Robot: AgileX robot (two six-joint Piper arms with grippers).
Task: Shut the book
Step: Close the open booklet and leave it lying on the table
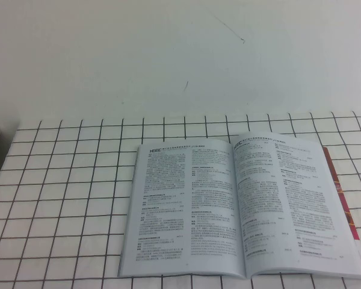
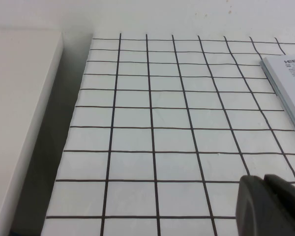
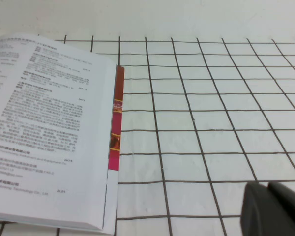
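The open book (image 1: 240, 208) at the table's (image 1: 60, 198) near edge is flanked for closing by left gripper (image 2: 273, 206) and right gripper (image 3: 274, 209), jaw states untellable.

book (image 1: 240, 205), open flat, pages up

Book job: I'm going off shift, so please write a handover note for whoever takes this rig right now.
Left end effector: over the cloth, left of the book, apart from it.
Right end effector: over the cloth, right of the book, apart from it.
Book: lies open, pages up, on the right half of the cloth near the robot's side. Its red cover peeks out under the right pages.
Done: nothing yet.
Left: fold one half over the other to close it.
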